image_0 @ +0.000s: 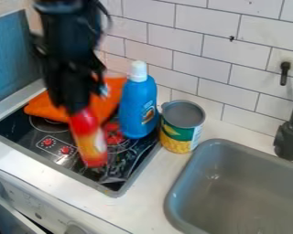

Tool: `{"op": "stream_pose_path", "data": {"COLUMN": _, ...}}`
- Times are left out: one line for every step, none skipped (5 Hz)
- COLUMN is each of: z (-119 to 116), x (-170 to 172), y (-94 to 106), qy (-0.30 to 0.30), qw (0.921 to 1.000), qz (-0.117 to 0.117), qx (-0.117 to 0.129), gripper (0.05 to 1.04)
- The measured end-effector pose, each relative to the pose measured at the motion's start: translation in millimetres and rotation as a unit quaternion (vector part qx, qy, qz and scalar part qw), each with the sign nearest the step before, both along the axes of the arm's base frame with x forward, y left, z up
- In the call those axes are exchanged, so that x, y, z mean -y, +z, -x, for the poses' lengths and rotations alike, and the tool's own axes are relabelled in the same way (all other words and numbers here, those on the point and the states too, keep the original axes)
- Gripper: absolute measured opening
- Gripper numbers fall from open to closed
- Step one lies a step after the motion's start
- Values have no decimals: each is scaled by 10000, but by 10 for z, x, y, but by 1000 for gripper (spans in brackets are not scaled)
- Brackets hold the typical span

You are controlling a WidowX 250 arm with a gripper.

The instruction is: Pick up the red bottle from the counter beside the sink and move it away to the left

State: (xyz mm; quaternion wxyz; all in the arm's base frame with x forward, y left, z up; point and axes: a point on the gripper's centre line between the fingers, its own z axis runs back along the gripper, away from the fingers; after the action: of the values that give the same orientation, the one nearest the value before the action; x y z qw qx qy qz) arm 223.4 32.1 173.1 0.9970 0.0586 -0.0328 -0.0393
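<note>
My gripper (79,106) hangs down at the upper left, over the black stove top (132,154). It is shut on the top end of a slim red and yellow bottle (91,139), which points downward with a slight tilt. Behind the bottle lies an orange cloth-like item (44,108) on the back of the stove. Just right of the bottle, a blue bottle with a white cap (137,107) stands upright. Beside that is an open can (178,132) with a green and yellow label. Whether the held bottle's lower end touches the stove, I cannot tell.
A grey sink (187,182) is set into the counter at the right, with a black faucet (290,137) at its side. The white tiled wall (201,55) rises behind. A blue panel (13,57) borders the left, and white counter (143,201) runs in front.
</note>
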Motion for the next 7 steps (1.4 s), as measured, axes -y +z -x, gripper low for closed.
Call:
{"op": "stream_pose_path", "data": {"z": 59, "x": -465, "y": 72, "qy": 741, "qw": 9952, "qz": -642, "qx": 23, "gripper": 335}}
{"op": "stream_pose_path", "data": {"z": 76, "x": -899, "y": -23, "qy": 1139, "qw": 9905, "qz": -767, "qx": -79, "gripper": 335}}
{"op": "stream_pose_path", "data": {"z": 75, "x": -1319, "y": -40, "qy": 1503, "qw": 9872, "qz": -518, "qx": -111, "gripper": 335}}
{"op": "stream_pose_path", "data": {"z": 128, "x": -1629, "y": -129, "qy": 1820, "qw": 9827, "qz": -278, "qx": -195, "gripper": 335}}
{"op": "stream_pose_path", "data": {"z": 148, "x": -1813, "y": -165, "qy": 1996, "qw": 9793, "qz": -217, "qx": -249, "gripper": 335}}
{"op": "stream_pose_path", "data": {"z": 155, "x": -1865, "y": -283, "qy": 1986, "qw": 9788, "qz": -216, "qx": -443, "gripper": 335}}
{"op": "stream_pose_path", "data": {"z": 140, "x": -1918, "y": -425, "qy": 1988, "qw": 9779, "qz": -231, "qx": -611, "gripper": 335}}
